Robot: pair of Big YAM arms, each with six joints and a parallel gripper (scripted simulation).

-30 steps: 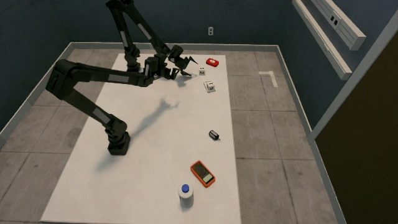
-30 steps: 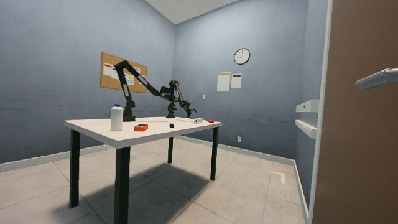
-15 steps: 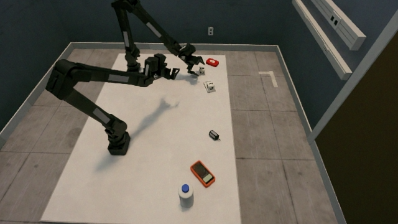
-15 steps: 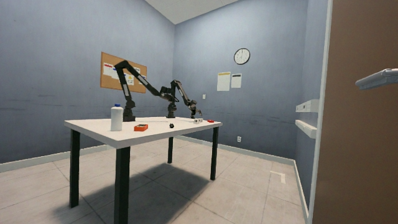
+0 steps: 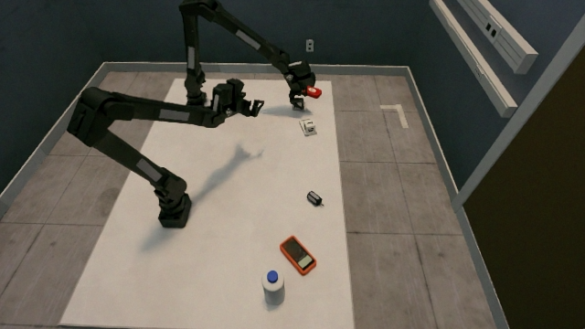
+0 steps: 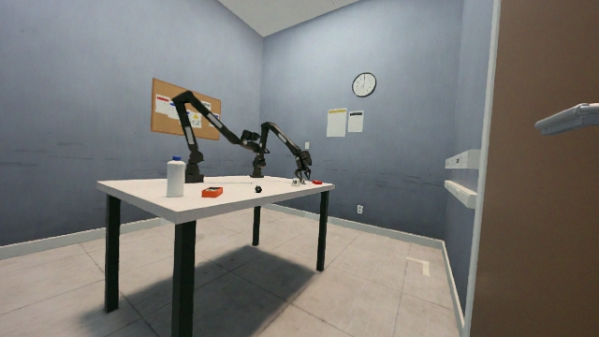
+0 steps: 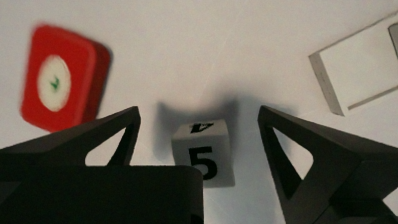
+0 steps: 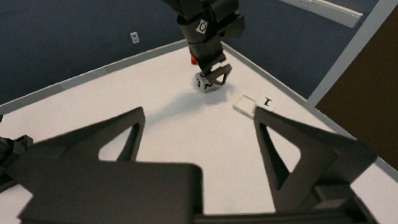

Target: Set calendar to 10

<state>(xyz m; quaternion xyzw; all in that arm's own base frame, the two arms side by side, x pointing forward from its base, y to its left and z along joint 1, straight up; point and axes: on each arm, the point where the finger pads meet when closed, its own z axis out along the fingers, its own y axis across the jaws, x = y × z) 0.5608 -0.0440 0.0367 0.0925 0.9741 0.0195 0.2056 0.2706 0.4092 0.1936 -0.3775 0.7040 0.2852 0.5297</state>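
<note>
So right now we've got the left gripper (image 5: 298, 102) (image 6: 303, 175) (image 7: 199, 112) (image 8: 215, 74) spread wide, pointing down over the loose cube (image 7: 202, 154) (image 8: 204, 82), which sits on the white surface (image 5: 256, 192) (image 6: 220, 184) (image 7: 240, 30) (image 8: 175, 130). From the left wrist view we can read a 5 on one face and a 4 on another, and the cube is between the spread fingers in that picture, nothing gripped.

The tray (image 5: 308, 133) (image 7: 362, 67) (image 8: 245, 106) is near it, also on the surface. One cube (image 5: 310, 126) (image 8: 267, 101) is at the tray, and in the right wrist view we see a 1 on it. We can't tell from here whether it sits fully flat. The loose one is outside the tray, so we're not at a 10 yet.

There's a red thing (image 5: 313, 92) (image 6: 316, 183) (image 7: 62, 77) (image 8: 193, 59) with a pale round patch beside the loose cube. Our right gripper (image 5: 257, 108) (image 6: 267, 151) (image 8: 199, 112) is spread open too, holding nothing, up above the surface.
</note>
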